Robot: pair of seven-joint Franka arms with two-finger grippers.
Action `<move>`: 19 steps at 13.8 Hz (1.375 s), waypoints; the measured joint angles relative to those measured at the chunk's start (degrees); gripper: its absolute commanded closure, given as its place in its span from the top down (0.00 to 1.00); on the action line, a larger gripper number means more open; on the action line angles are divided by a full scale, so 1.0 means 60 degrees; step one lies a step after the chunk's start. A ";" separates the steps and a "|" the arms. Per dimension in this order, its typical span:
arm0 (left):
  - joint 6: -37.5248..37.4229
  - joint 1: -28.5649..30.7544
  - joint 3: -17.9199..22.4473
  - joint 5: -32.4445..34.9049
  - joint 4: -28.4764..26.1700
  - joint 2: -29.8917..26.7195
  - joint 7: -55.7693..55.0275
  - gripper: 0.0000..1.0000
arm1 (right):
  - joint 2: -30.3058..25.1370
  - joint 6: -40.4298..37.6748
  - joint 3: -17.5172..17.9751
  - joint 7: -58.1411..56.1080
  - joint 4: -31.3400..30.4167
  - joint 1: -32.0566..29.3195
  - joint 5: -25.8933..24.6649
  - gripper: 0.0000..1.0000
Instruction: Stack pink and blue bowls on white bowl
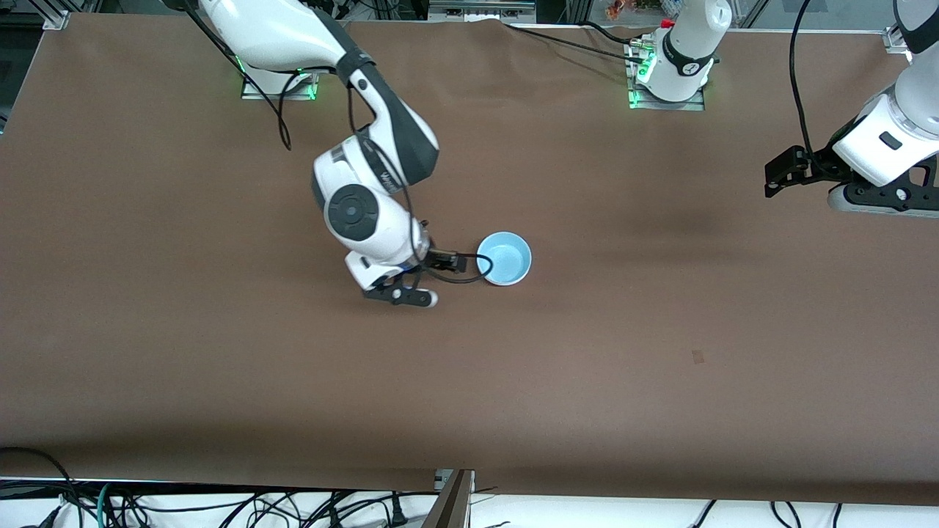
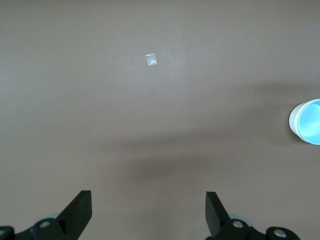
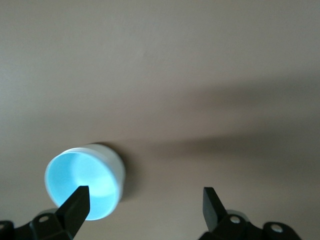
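A light blue bowl (image 1: 504, 258) stands upright at the middle of the brown table. In the right wrist view its blue inside (image 3: 82, 185) sits within a creamy-white outer wall, the white bowl (image 3: 118, 167). It also shows in the left wrist view (image 2: 307, 121). The pink bowl is hidden. My right gripper (image 1: 403, 295) is open and empty, beside the bowl toward the right arm's end; one fingertip (image 3: 77, 202) overlaps the bowl's rim in its wrist view. My left gripper (image 1: 877, 202) waits open and empty (image 2: 148, 210) over the left arm's end of the table.
A small pale patch of tape (image 1: 698, 356) lies on the cloth nearer to the front camera, toward the left arm's end; it also shows in the left wrist view (image 2: 151, 59). Cables (image 1: 293, 510) hang below the table's near edge.
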 measured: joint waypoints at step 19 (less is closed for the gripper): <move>0.0000 0.0005 0.0012 0.0000 0.0007 0.0014 0.0000 1.00 | -0.5544 -0.4328 -0.0319 -0.4991 -0.1836 -0.3972 -0.2682 1.00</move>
